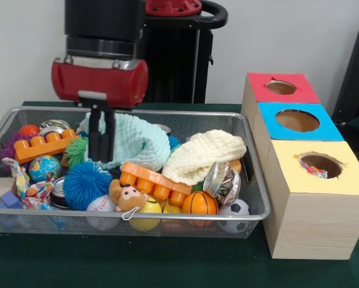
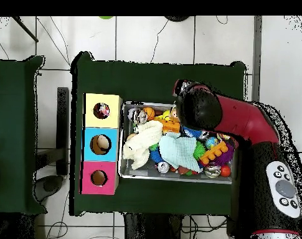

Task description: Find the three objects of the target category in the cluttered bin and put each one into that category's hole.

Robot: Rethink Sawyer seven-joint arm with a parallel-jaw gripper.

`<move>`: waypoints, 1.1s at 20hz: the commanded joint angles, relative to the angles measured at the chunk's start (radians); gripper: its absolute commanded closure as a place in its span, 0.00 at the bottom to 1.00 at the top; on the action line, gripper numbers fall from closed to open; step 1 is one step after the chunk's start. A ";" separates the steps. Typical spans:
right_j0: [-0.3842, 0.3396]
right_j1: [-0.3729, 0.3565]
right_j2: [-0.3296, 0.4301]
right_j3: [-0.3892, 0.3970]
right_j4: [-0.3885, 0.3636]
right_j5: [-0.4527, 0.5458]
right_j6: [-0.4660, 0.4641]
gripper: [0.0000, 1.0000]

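Note:
The wire mesh bin (image 1: 137, 216) is full of toys; it also shows in the overhead view (image 2: 124, 173). My gripper (image 1: 101, 157) hangs in its left half, fingers close together. Its tips are well higher than the mint knitted cloth (image 1: 140, 143), with nothing visible between them. One small white cloth with coloured patches (image 1: 28, 191) lies at the bin's front left corner, left of and below the gripper. Another printed cloth (image 1: 314, 170) shows inside the yellow-surround hole (image 1: 321, 162) of the pale wooden box. In the overhead view the arm (image 2: 206, 112) covers the gripper.
A cream knitted cloth (image 1: 203, 155) lies right of the mint one. Orange block pieces (image 1: 155, 182), a blue spiky ball (image 1: 83, 185), a monkey toy (image 1: 126, 197) and small balls fill the front. Blue-surround (image 1: 297, 120) and red-surround (image 1: 281, 87) holes lie behind the yellow one.

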 commanded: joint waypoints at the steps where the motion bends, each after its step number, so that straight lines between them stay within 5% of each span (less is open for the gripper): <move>1: -0.106 0.107 0.082 -0.053 -0.099 0.139 -0.224 1.00; 10: -0.207 0.127 0.152 -0.081 -0.196 0.218 -0.345 1.00; 11: -0.217 0.126 0.162 -0.082 -0.213 0.252 -0.351 0.00; 22: -0.244 0.123 0.186 -0.022 -0.254 0.276 -0.318 0.00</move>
